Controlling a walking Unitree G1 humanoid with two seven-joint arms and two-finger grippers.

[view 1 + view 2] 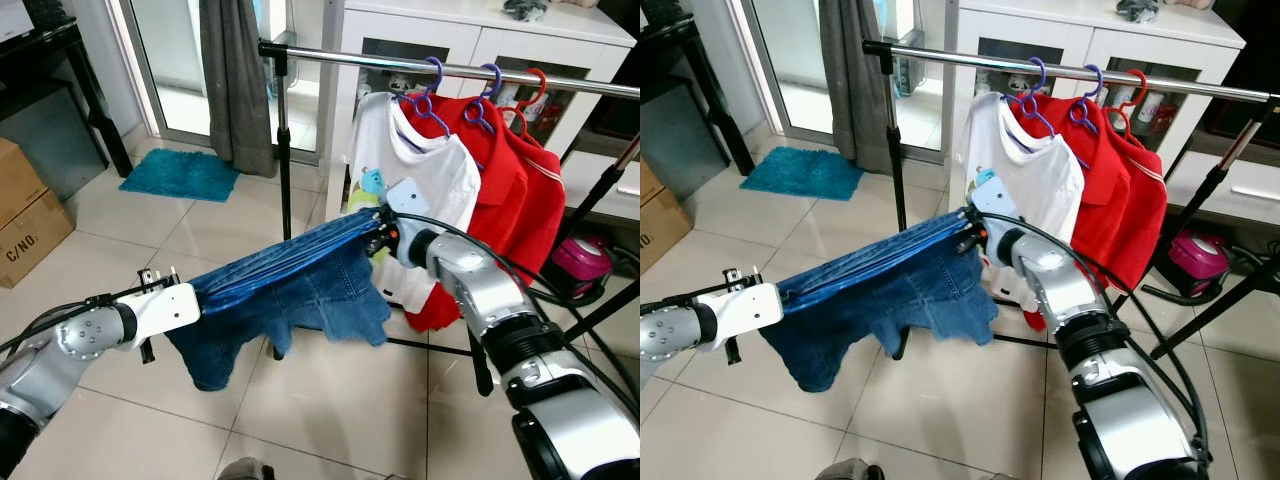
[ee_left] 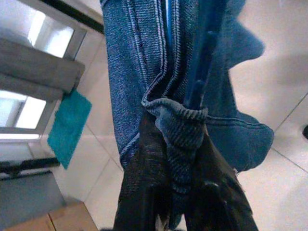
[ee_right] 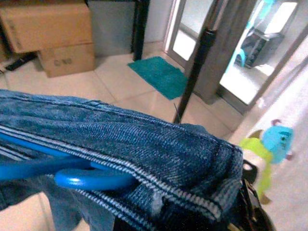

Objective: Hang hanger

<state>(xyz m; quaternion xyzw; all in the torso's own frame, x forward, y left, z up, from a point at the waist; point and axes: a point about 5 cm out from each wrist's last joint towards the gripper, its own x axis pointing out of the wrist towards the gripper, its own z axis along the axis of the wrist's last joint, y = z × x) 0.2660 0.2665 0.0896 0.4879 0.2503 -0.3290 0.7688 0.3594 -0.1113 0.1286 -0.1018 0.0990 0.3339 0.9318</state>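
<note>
Right arm (image 1: 530, 350) nearest, reaching to the middle; right hand (image 1: 378, 236) pinches one end of the denim shorts (image 1: 300, 285). Left hand (image 1: 195, 300) pressed together on the other end. Shorts stretched between the hands, in front of the clothes rail (image 1: 450, 68). Blue hanger (image 3: 72, 171) sits inside the waistband. White shirt (image 1: 425, 185) and red shirts (image 1: 520, 190) hang on the rail, far right.

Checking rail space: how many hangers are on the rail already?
3: two purple hangers and one red hanger hooked side by side on the rail, right part. More may hide beyond the frame edge.
</note>
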